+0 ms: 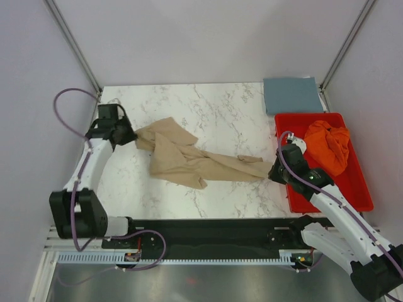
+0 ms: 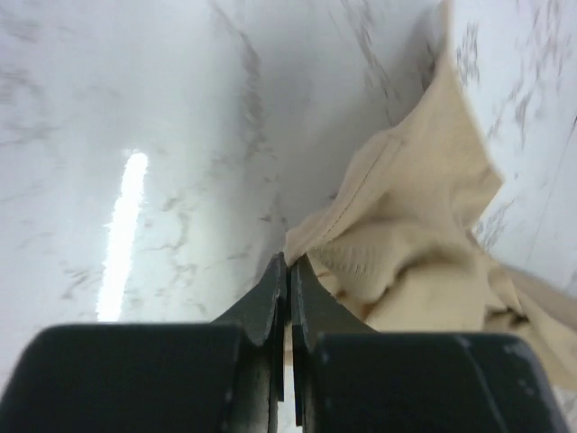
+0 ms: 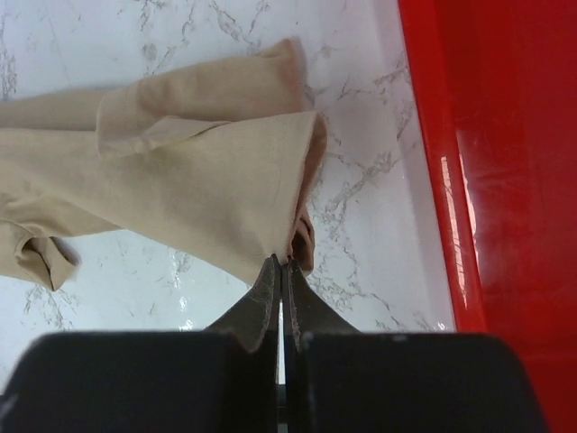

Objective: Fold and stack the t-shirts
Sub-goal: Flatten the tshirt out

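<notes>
The tan t-shirt (image 1: 182, 157) lies crumpled and stretched across the marble table (image 1: 208, 107) between my two grippers. My left gripper (image 1: 132, 137) is shut on the shirt's left edge; in the left wrist view the cloth (image 2: 406, 244) bunches right at the gripper (image 2: 289, 262). My right gripper (image 1: 274, 172) is shut on the shirt's right end; in the right wrist view a hemmed edge (image 3: 207, 180) is pinched at the gripper (image 3: 281, 263). The slate blue-grey t-shirt (image 1: 293, 95) lies folded at the far right corner. The orange t-shirt (image 1: 329, 145) sits bunched in the red tray (image 1: 352, 182).
The red tray's rim (image 3: 433, 171) runs close on the right of my right gripper. Metal frame posts (image 1: 72, 44) rise at the back corners. A black rail (image 1: 208, 233) runs along the near edge by the arm bases.
</notes>
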Robot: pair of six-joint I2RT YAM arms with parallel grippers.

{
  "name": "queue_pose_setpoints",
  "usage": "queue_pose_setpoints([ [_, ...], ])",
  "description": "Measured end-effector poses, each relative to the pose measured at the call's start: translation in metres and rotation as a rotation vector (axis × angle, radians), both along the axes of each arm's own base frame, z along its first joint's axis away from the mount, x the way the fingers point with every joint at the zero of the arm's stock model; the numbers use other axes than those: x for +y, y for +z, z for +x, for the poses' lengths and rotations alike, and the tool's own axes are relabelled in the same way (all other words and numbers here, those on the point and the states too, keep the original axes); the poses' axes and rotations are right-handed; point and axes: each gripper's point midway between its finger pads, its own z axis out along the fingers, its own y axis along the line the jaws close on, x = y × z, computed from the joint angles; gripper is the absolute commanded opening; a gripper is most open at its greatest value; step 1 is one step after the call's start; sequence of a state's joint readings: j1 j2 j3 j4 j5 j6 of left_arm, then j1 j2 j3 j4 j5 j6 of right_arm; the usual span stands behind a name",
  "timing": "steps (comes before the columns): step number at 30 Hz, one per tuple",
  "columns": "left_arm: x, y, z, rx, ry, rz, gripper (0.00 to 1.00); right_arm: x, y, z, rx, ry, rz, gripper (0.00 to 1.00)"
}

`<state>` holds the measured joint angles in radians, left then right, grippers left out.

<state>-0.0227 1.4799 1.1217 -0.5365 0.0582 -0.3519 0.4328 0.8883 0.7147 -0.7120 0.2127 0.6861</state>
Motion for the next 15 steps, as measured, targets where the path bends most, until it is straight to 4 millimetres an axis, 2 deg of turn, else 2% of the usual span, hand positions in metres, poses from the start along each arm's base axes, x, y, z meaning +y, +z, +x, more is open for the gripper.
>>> queue_pose_setpoints([
  [1, 0.016, 0.018, -0.006, -0.056, 0.048, -0.002, 0.03, -0.003, 0.003, -0.002, -0.01, -0.008, -0.002, 0.0],
  [2, 0.023, 0.03, -0.012, -0.091, 0.071, -0.004, 0.08, -0.004, 0.005, -0.003, -0.018, -0.011, 0.002, 0.0],
  [3, 0.044, 0.034, -0.017, -0.112, 0.13, -0.012, 0.13, -0.004, 0.007, -0.005, -0.025, -0.013, 0.01, 0.0],
  [4, 0.055, 0.035, -0.021, -0.12, 0.163, -0.026, 0.16, -0.003, 0.009, -0.006, -0.03, -0.014, 0.019, 0.0],
  [6, 0.071, 0.015, -0.028, -0.069, 0.216, -0.056, 0.27, -0.002, 0.008, -0.007, -0.025, -0.013, 0.029, 0.0],
  [7, 0.073, 0.002, -0.031, -0.03, 0.224, -0.072, 0.32, -0.001, 0.006, -0.008, -0.016, -0.013, 0.031, 0.0],
  [10, 0.064, -0.054, -0.053, 0.157, 0.223, -0.127, 0.27, -0.002, -0.006, -0.012, 0.026, -0.02, 0.02, 0.0],
  [12, 0.056, -0.064, -0.065, 0.211, 0.211, -0.151, 0.27, -0.002, -0.011, -0.014, 0.047, -0.024, 0.018, 0.0],
  [13, 0.054, -0.063, -0.067, 0.213, 0.207, -0.157, 0.29, -0.002, -0.011, -0.014, 0.05, -0.024, 0.02, 0.0],
  [15, 0.053, -0.056, -0.064, 0.187, 0.194, -0.162, 0.42, 0.0, -0.011, -0.015, 0.051, -0.022, 0.03, 0.0],
])
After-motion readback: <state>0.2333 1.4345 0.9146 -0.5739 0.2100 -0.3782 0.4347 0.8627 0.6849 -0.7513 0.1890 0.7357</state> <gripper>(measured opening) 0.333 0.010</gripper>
